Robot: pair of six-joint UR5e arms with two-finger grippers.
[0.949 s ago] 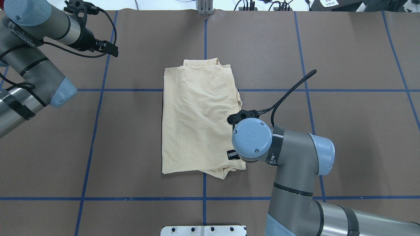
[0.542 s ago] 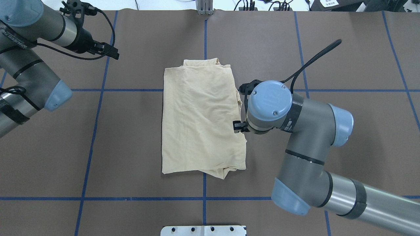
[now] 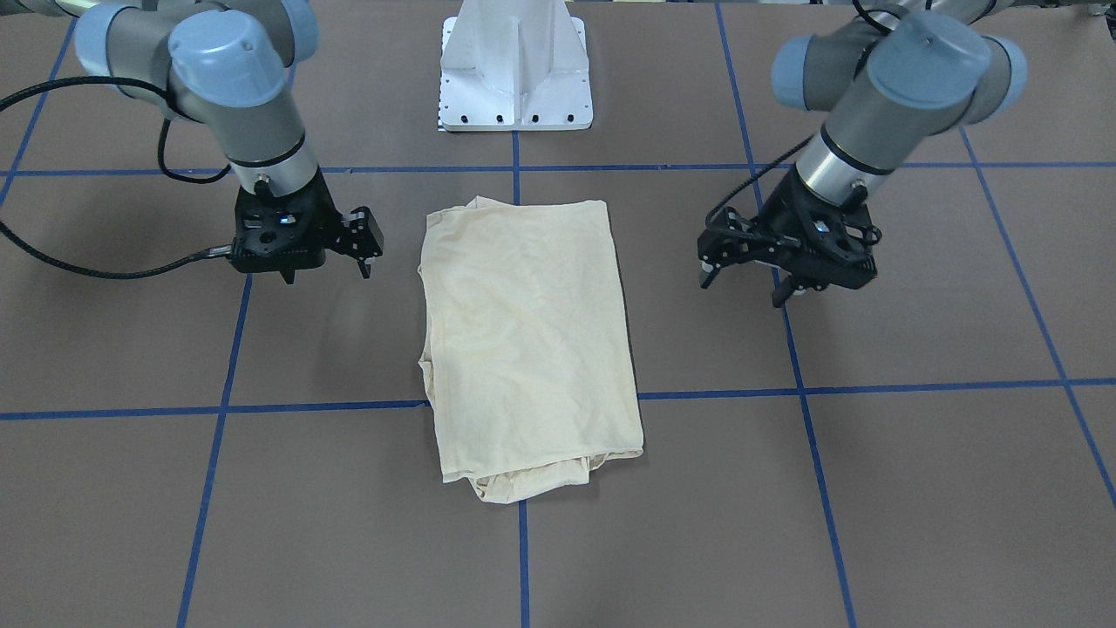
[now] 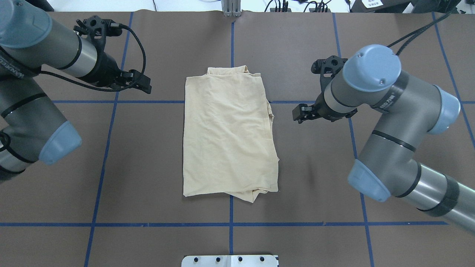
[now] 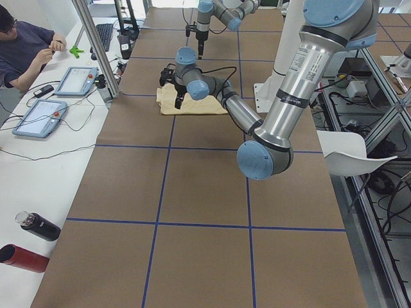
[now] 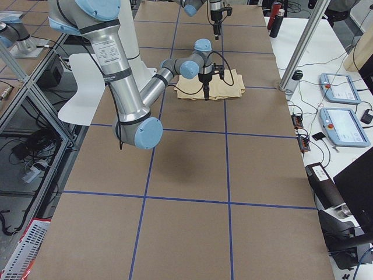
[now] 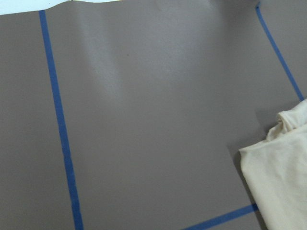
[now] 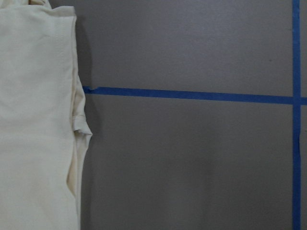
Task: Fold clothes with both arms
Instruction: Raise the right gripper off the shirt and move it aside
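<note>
Nearest the robot, the white pedestal base [image 3: 516, 78] is seen at the edge of the brown tabletop [image 4: 148, 167], which is marked into squares by blue tape lines [image 4: 97, 185]. Just beyond the base, the T-shirt [image 4: 228, 137] is laid flat at the tabletop's centre. It is folded into a long, narrow rectangle with a plain cream side up, and a bunched layer shows at each short end. Two tape lines are covered where the cloth lies across them.

Farther on, the two arms are held above the tabletop on either side, apart from the cloth. The right end effector [image 3: 328, 274] is off the shirt's right edge and the left end effector [image 3: 741, 292] off its left edge — each with fingers spread wide and nothing gripped. In the wrist views only an edge of the shirt, tape and brown surface are seen.
</note>
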